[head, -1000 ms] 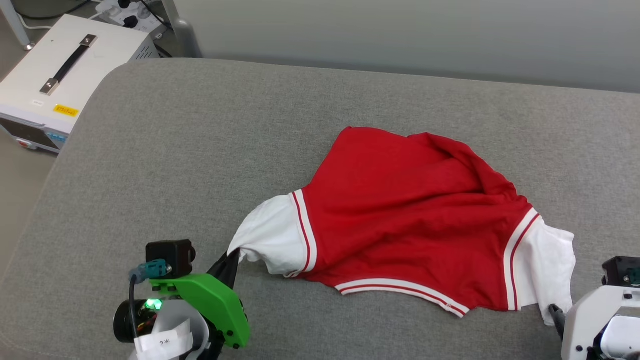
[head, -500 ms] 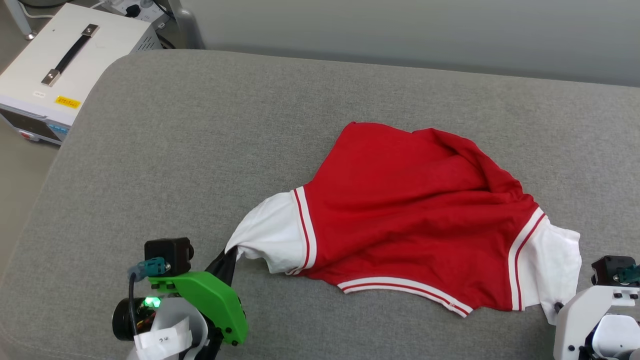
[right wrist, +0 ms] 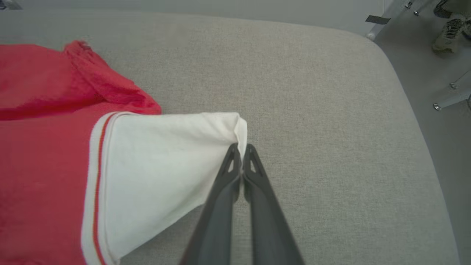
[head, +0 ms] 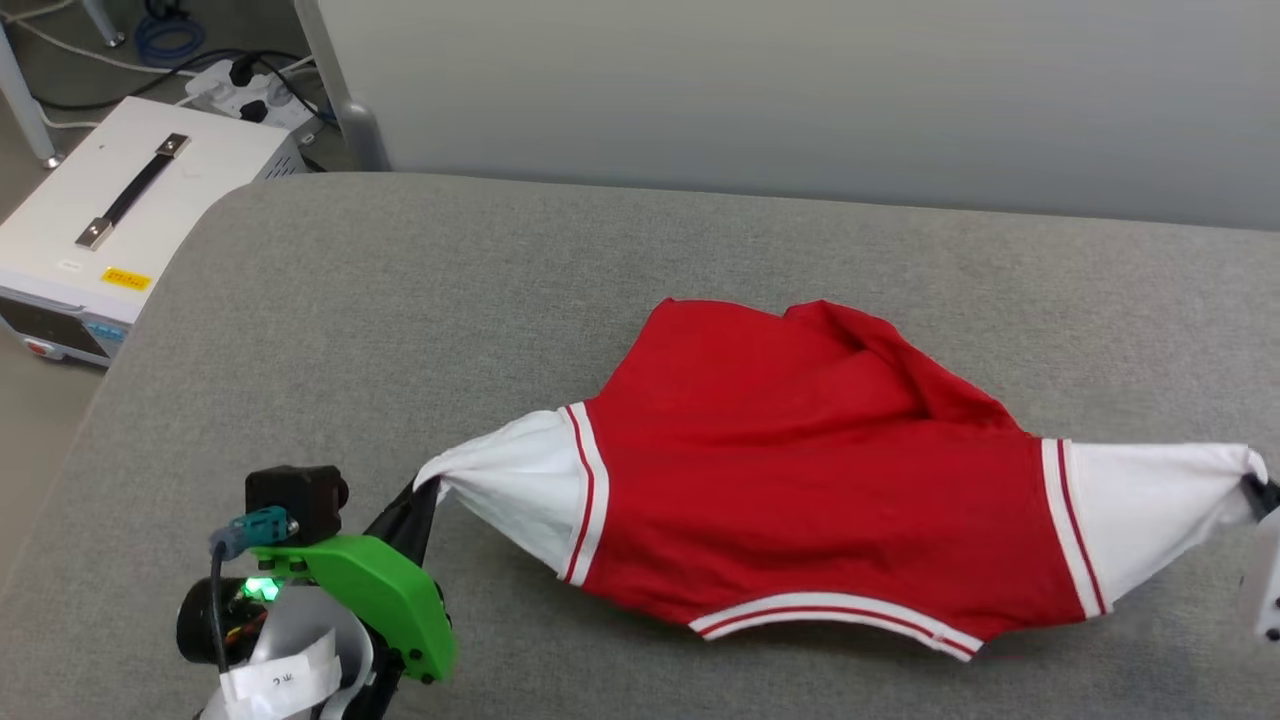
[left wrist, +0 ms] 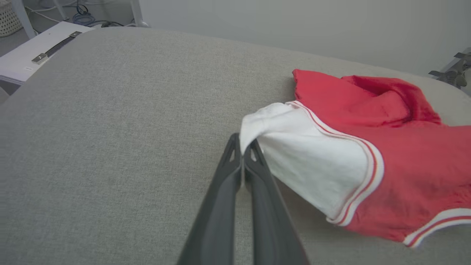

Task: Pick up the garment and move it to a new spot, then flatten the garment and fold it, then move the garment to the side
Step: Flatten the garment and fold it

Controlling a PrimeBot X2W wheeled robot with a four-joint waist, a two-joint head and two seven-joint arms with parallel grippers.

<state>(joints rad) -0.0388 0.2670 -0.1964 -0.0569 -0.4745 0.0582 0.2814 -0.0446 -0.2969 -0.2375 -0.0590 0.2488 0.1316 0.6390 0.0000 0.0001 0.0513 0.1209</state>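
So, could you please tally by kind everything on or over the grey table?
Shirt: 1
Hands: 2 (left hand, right hand)
Total: 3

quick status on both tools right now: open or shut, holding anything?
Left tool: shut, pinching the tip of one white sleeve of the red T-shirt.
Right tool: shut, pinching the tip of the other white sleeve.
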